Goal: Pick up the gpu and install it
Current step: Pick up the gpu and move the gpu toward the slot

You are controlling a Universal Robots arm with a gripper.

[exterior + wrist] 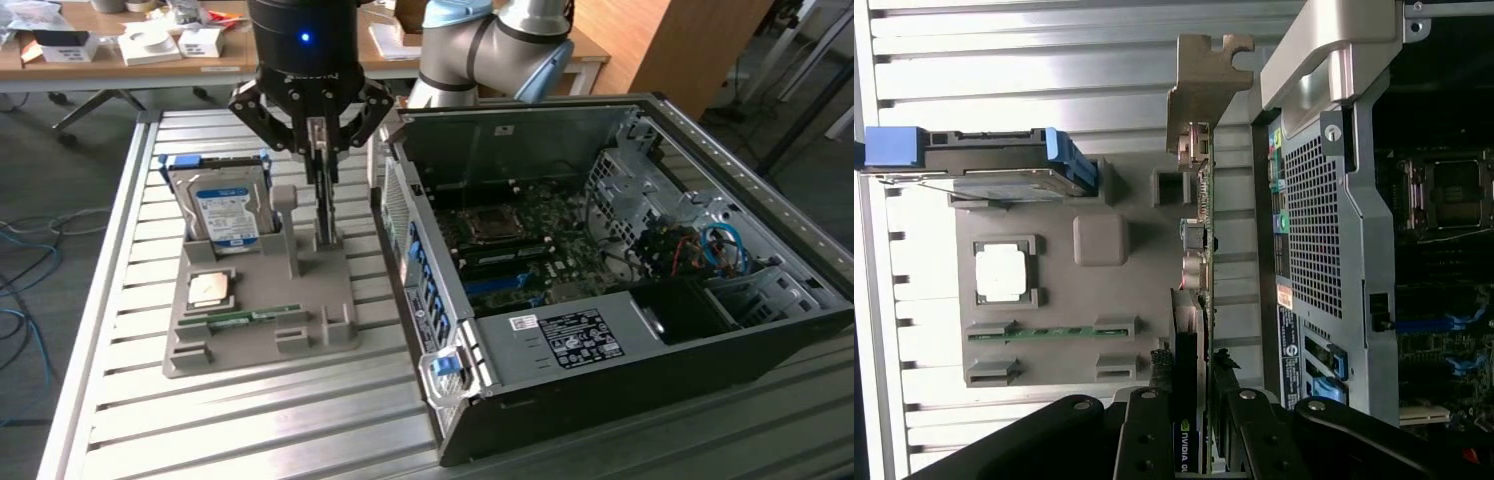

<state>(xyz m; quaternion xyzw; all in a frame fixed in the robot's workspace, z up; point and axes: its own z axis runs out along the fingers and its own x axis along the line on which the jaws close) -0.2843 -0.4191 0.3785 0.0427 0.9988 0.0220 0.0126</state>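
One gpu [324, 200] stands on edge in the grey holder [267, 340], directly under the gripper [318, 150], whose jaws pinch its top edge. Wrist view: the card's long axis runs straight out from between the fingers [1146, 430], metal bracket [1204, 85] at the far end, parallel to the PC case [1324, 250] just beside it.

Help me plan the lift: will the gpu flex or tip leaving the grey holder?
Probably stiff: the gpu is a thin board with a metal bracket at one end. That end likely weighs more, and the tool seems to grip away from it, so it may tilt. Standing on edge in the grey holder, it could tip if pushed.
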